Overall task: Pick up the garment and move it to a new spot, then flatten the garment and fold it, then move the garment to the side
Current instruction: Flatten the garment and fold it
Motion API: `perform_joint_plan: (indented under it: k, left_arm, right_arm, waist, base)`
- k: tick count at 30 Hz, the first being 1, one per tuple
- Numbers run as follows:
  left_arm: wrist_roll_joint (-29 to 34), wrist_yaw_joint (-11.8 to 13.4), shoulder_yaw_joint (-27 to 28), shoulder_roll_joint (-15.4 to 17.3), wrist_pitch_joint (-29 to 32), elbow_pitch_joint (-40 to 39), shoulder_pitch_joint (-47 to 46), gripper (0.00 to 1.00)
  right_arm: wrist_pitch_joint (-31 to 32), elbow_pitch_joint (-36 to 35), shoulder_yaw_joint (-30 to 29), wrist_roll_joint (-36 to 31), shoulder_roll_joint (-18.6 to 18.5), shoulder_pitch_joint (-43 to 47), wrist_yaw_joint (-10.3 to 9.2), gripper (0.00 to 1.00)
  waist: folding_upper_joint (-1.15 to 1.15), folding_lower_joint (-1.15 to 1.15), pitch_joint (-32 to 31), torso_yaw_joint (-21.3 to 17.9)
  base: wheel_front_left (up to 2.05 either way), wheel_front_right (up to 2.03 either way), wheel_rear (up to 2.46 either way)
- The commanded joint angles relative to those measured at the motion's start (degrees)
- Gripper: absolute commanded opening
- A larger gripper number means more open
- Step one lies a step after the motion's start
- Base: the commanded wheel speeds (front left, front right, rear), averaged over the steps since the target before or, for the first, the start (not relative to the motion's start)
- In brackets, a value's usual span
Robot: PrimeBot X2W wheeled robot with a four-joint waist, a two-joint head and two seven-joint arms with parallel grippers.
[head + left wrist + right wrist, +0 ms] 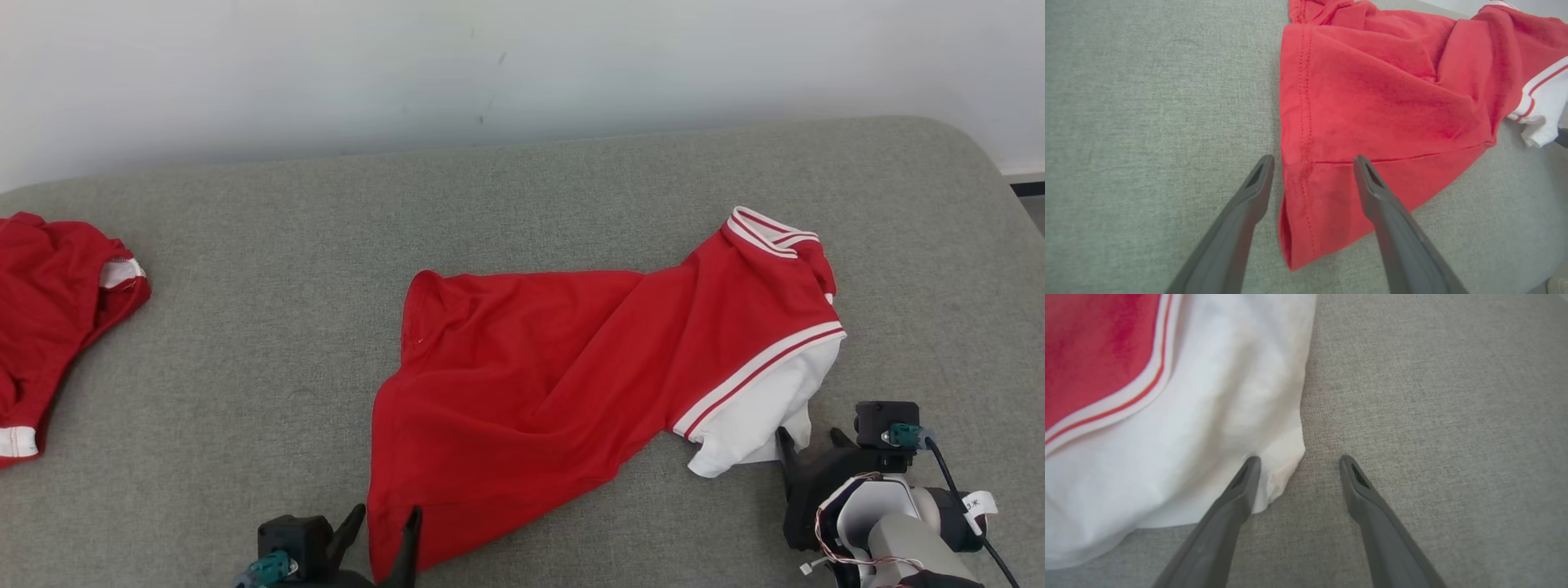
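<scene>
1. The garment (571,367) lies rumpled mid-cushion (245,327).
2. Your left gripper (387,514), 7 o'clock, gapes astride its hem (1302,171).
3. Your right gripper (808,437), 4 o'clock, gapes beside the sleeve (759,425); closing may miss it.

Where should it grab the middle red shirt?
Likely the hem corner, from the near side: it lies flat at the shirt's edge, inside the open left gripper. The white sleeve by the right gripper gives a second hold.
</scene>
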Motion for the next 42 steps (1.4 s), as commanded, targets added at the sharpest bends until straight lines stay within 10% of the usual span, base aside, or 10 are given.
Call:
perform_joint_plan:
  k: [1, 11, 12, 14, 15, 17, 20, 22, 34, 42]
  left_arm:
    - [-0.63, -0.28, 0.05, 0.35, 0.62, -0.17, 0.75, 1.0]
    - [-1.75, -0.81, -0.42, 0.8, 1.59, 1.17, -1.39, 0.98]
    - [-1.66, -0.79, -0.51, 0.86, 1.45, 1.25, -1.45, 0.69]
    - [-1.89, -0.87, -0.56, 0.94, 1.11, 1.45, -1.45, 0.46]
    - [-2.0, -0.91, -0.6, 1.07, 1.08, 1.6, -1.5, 0.32]
    - [-2.18, -1.09, -0.52, 1.2, 0.74, 1.74, -1.95, 0.25]
    - [-2.47, -1.38, -0.81, 1.38, 0.09, 2.25, -2.47, 0.0]
    - [-2.56, -1.58, -0.96, 1.5, -0.09, 2.71, -2.79, 0.0]
    - [-6.95, -1.91, 0.99, 0.72, -4.78, -2.68, -2.45, 0.0]
    - [-20.17, -3.4, 4.09, 0.11, -2.55, -11.23, -4.48, 0.0]
  right_arm:
    - [0.35, 1.88, 0.58, 0.26, 0.65, 1.23, 0.19, 1.0]
    - [-0.8, 4.27, 1.91, 1.39, 0.69, 0.34, 0.19, 1.0]
    - [-0.69, 4.48, 2.13, 1.68, 0.78, 0.29, 0.19, 1.0]
    - [-0.59, 4.9, 2.51, 2.21, 0.87, 0.16, 0.19, 1.0]
    - [-0.54, 5.12, 2.69, 2.47, 0.85, 0.06, 0.19, 0.82]
    - [-0.39, 5.45, 2.92, 3.09, 0.85, -0.23, 0.19, 0.52]
    - [-0.49, 5.91, 3.11, 3.65, 0.59, -0.67, 0.15, 0.38]
    - [-0.5, 6.2, 3.3, 4.04, 0.42, -0.87, 0.12, 0.0]
    - [-6.36, 1.12, 3.29, 9.22, -0.84, -1.21, 0.05, 0.0]
    - [-3.05, -15.53, 5.56, 21.77, -3.17, -1.64, 0.05, 0.0]
  waist:
    - [0.0, 0.0, -0.02, -0.06]
    - [0.0, 0.0, 0.0, -0.68]
    - [0.0, 0.0, 0.01, -0.69]
    - [0.0, 0.0, 0.06, -0.68]
    - [0.0, 0.0, 0.11, -0.67]
    - [0.0, 0.0, 0.3, -0.64]
    - [0.0, 0.0, 0.51, -0.5]
    - [0.0, 0.0, 0.6, -0.41]
    - [0.0, 0.0, -1.05, 0.27]
    - [0.0, 0.0, -2.19, -0.77]
  base:
    - [0.0, 0.0, 0.0]
    - [0.0, 0.0, 0.0]
    - [0.0, 0.0, 0.0]
    - [0.0, 0.0, 0.0]
    - [0.0, 0.0, 0.0]
    - [0.0, 0.0, 0.0]
    - [0.0, 0.0, 0.0]
    - [0.0, 0.0, 0.0]
    - [0.0, 0.0, 0.0]
    - [0.0, 0.0, 0.0]
